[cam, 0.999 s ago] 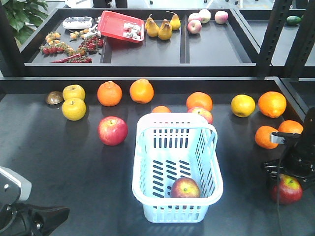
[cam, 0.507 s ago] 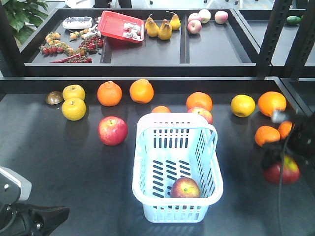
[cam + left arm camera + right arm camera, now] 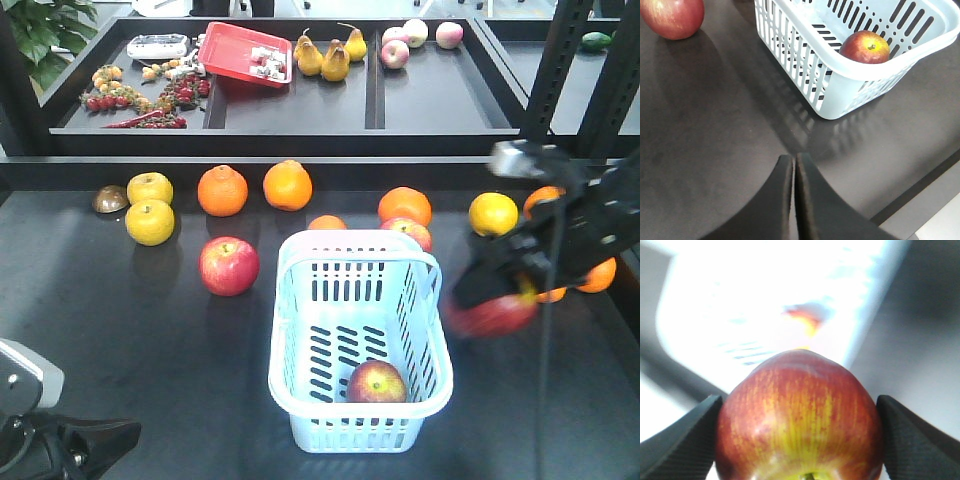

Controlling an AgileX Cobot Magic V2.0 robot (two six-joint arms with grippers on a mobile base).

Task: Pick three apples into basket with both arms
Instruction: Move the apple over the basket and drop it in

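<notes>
Dark desk (image 3: 100, 330) carries the basket (image 3: 352, 432) at centre, with one apple (image 3: 376, 382) lying inside at its 6 o'clock end. Right tool (image 3: 800, 440) pinches a second apple (image 3: 492, 315), blurred, just off the basket's 3 o'clock rim. A third apple (image 3: 229, 265) sits on the desk at 10 o'clock. Left tool (image 3: 794, 195), fingers pressed together, hangs at 8 o'clock

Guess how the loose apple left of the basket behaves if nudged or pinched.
Likely rolls: the loose apple is round and sits free on the flat table. Probably rigid: its skin looks taut. Possibly slippery, since the skin shows gloss, so the shut left pincer should open wide and grip across the middle.
</notes>
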